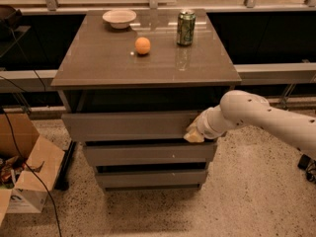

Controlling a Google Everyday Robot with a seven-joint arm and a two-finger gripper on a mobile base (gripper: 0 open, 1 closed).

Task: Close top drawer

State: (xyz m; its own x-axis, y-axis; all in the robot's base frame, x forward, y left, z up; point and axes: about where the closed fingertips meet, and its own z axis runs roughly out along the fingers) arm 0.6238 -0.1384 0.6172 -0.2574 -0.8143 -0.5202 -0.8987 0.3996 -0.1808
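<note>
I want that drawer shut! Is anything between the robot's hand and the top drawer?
Nothing visible. The hand is at the right end of the top drawer, seemingly touching its front. The drawer sticks out from the cabinet, and its dark inside shows nothing blocking the way in.

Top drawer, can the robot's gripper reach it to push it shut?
Probably yes. The gripper is right at the front of the top drawer, near one end, with nothing in between.

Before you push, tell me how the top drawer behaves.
The top drawer probably slides straight in as a stiff box; it stands partly out. With the gripper at its right end, an off-centre push might skew it. Weight unclear: inside hidden.
</note>
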